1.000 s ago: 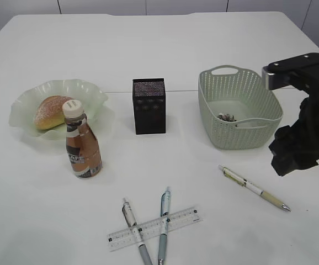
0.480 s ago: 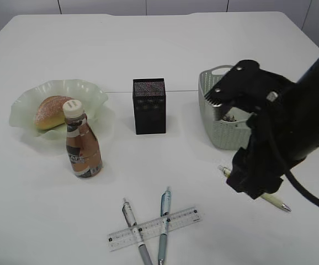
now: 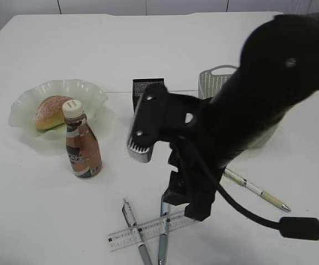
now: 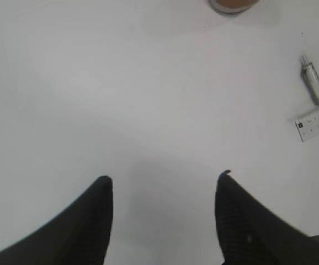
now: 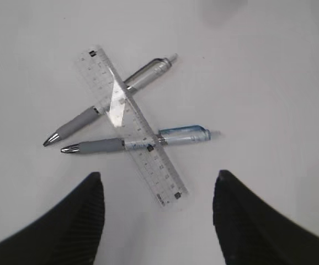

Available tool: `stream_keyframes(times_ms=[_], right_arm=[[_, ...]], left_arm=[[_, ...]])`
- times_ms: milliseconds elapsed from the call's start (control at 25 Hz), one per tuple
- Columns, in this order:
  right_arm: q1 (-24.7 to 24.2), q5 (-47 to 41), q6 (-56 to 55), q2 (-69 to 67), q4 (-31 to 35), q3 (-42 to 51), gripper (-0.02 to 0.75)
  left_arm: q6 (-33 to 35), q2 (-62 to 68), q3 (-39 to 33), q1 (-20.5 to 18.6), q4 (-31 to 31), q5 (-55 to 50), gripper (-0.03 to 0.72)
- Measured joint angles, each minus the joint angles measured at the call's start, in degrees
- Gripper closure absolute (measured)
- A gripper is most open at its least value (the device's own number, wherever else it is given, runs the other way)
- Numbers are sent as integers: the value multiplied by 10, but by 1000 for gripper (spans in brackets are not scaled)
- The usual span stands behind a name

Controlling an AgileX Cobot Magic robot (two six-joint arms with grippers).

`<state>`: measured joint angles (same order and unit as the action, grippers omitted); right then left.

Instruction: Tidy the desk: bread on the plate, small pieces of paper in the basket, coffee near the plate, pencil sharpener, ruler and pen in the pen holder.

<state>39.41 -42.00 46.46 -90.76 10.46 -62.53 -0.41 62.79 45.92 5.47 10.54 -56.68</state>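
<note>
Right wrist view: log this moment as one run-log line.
right pincer: open, empty, above ruler | ruler: lying across two pens, grey and blue | left pincer: open, empty | bread: on plate

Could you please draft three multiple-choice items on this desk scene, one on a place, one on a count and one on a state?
1. Where does the clear ruler lie?
A. In the basket
B. Across two pens on the table
C. On the plate

2. How many pens show on the table in the exterior view?
A. One
B. Five
C. Three

3. How does the right gripper stand?
A. Open and empty above the ruler
B. Shut on a pen
C. Shut on the bottle

Answers:
1. B, since the right wrist view shows the ruler crossing over the grey pen and the blue pen.
2. C, as two pens lie under the ruler and a cream pen lies apart to the right.
3. A, because its fingers stand spread with only table and stationery between them.
</note>
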Motion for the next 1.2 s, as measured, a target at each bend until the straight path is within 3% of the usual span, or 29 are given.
stream_keyframes(times_ms=[400, 840, 1200], right_arm=[[28, -98, 139, -166, 35, -140, 281], [87, -81, 196, -238, 64, -156, 280], [92, -63, 186, -294, 59, -193, 281]], left_arm=[[0, -1, 0, 0, -1, 23, 254], [0, -1, 0, 0, -1, 26, 254], [0, -1, 0, 0, -1, 27, 254]])
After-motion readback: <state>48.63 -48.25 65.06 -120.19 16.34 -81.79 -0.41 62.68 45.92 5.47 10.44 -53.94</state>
